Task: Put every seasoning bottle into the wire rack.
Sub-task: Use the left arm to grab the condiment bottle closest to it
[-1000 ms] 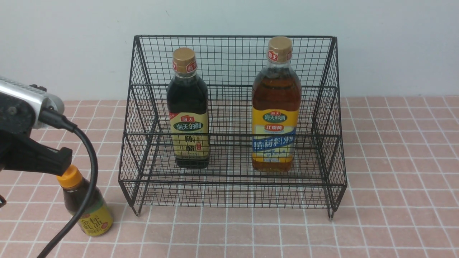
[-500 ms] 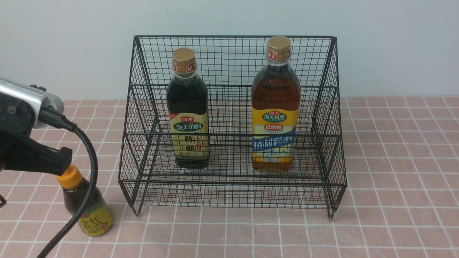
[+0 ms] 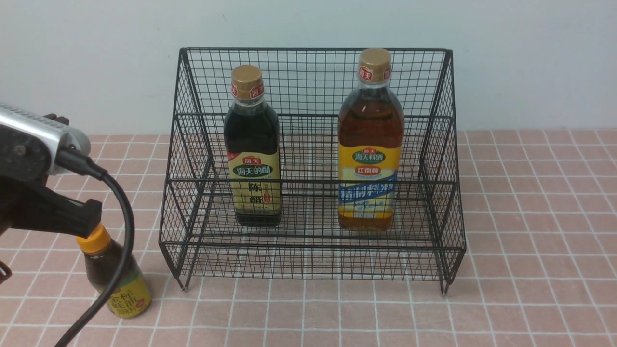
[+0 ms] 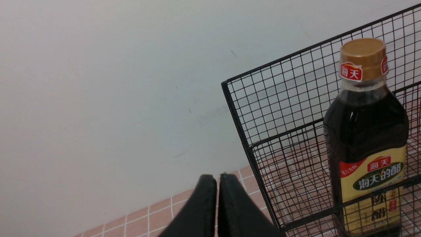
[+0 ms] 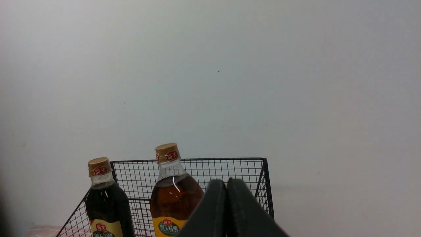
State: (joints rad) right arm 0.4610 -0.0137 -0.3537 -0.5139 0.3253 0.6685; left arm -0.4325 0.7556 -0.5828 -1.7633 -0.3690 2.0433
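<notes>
The tall dark bottle (image 3: 252,154) and the amber bottle (image 3: 370,144) are stood upright and apart inside the wire rack (image 3: 313,262), which is set mid-tabletop (image 3: 530,250) toward the back edge. The small squeeze bottle (image 3: 115,279) is left outside it, near the front left corner, under the left arm (image 3: 43,214). The left jaws and right jaws are clenched, with nothing grasped.
</notes>
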